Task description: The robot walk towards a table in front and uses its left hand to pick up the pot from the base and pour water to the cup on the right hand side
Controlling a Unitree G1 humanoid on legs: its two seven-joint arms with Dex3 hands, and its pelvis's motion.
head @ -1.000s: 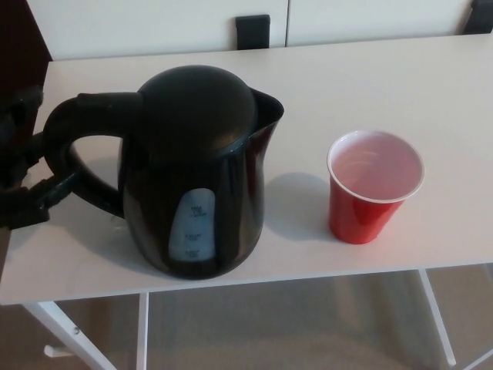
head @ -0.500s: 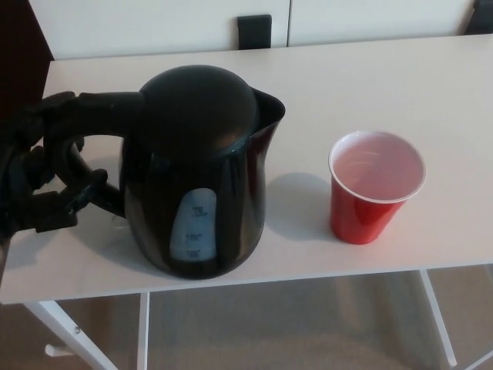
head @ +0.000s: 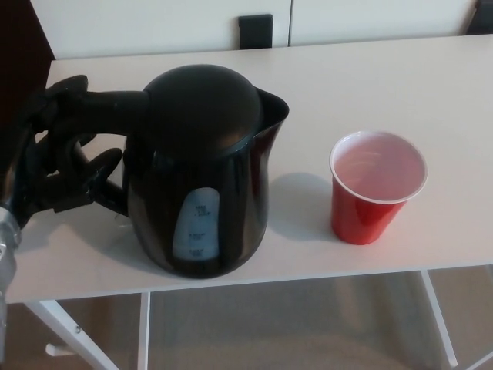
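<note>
At the table's left edge, your left hand (head: 58, 166) is on the pot (head: 204, 173) handle, lift not yet made.

Fingers look wrapped through and around the handle loop, though black on black makes it hard to say how firmly they clamp. Just right of the hand, the pot sits upright on the table (head: 385, 73); its base is hidden beneath it, if present. Farther right, well apart from the pot, the red cup (head: 376, 185) stands upright and looks empty. Your right hand doesn't show. You've arrived and taken hold; lifting, carrying over and pouring all remain.
</note>
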